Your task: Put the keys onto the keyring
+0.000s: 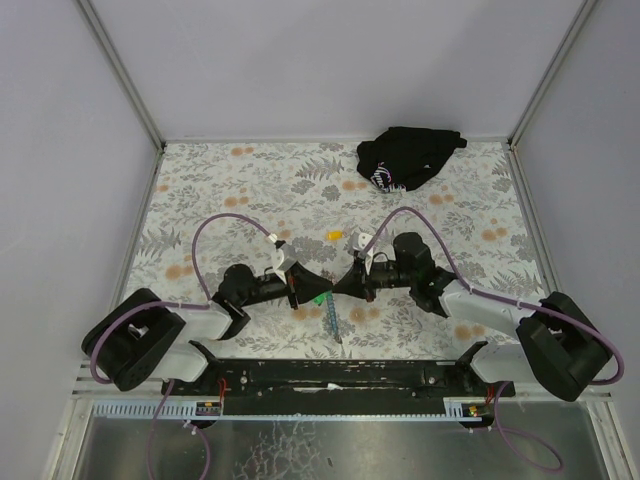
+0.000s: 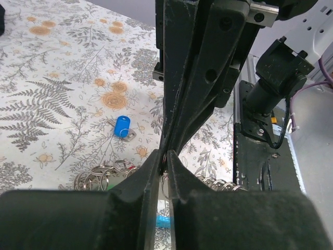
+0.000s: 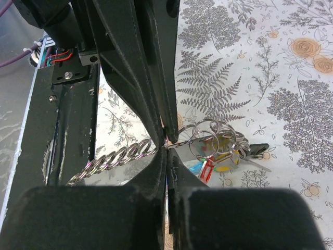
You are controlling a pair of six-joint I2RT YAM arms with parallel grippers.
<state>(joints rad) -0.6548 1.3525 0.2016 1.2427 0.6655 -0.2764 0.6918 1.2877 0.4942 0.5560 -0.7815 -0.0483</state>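
a: jaws on both grippers are pressing together, tip to tip over the fern-printed tablecloth [image 1: 230, 190]. the right gripper [image 3: 166, 151] is pinching the wire of the thin silvery metal keyring [image 3: 207, 136], just where a coiled silver chain [image 3: 122, 158] is joining it.

b: and the left gripper [image 2: 165, 165]?

a: it is showing only a slit, with a sliver of ring inside. whether it is truly gripping, i cannot tell.

b: where are the keys lying?

a: the small silvery keys with the bright blue plastic tag [image 2: 123, 128] are lying on the cloth, apart from the ring bunch. a dark-headed key [image 3: 255, 152] is already sitting in the bunch.

b: what is worrying you?

a: the wire is thin and slick, so i am expecting it to slip out if either arm pulls. the fingertips are crowding each other and risking a knock, and nothing is holding the blue-tagged keys.
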